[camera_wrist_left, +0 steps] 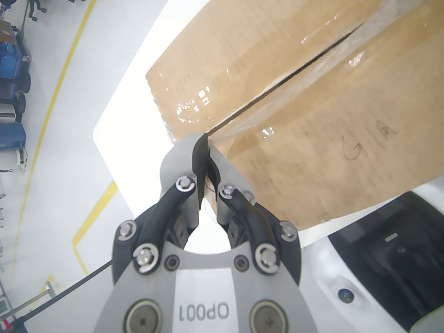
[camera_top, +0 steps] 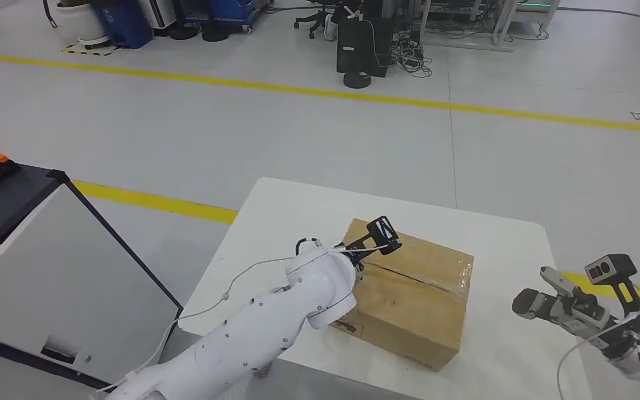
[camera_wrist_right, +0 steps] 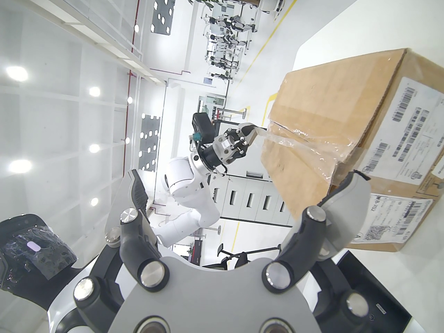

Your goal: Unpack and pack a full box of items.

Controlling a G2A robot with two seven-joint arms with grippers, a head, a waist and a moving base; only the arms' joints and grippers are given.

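- Cardboard box (camera_top: 410, 290) sits closed on the white desk (camera_top: 280, 220), a little askew to the desk's edges; its 2 top flaps meet at a dark seam (camera_wrist_left: 295, 70) under glossy clear tape (camera_wrist_right: 298, 143)
- left tool (camera_wrist_left: 203, 140) is at the seam's end on the box's top edge; its fingers are pressed together, and in the right wrist view a strip of the tape stretches from them back to the box, so it appears to have the tape's loose end pinched
- right tool (camera_wrist_right: 245, 174) hangs well apart from the left one, off the box's labelled end; its fingers are spread wide and carry nothing; it does not touch the box
- risks, as I judge them:
  - the thin film may tear or slip out of the pinch, leaving most of the seam sealed
  - nothing braces the box, so a hard pull could drag or tip it toward the desk's edge
  - peeled tape may cling to the fingers and refuse to drop
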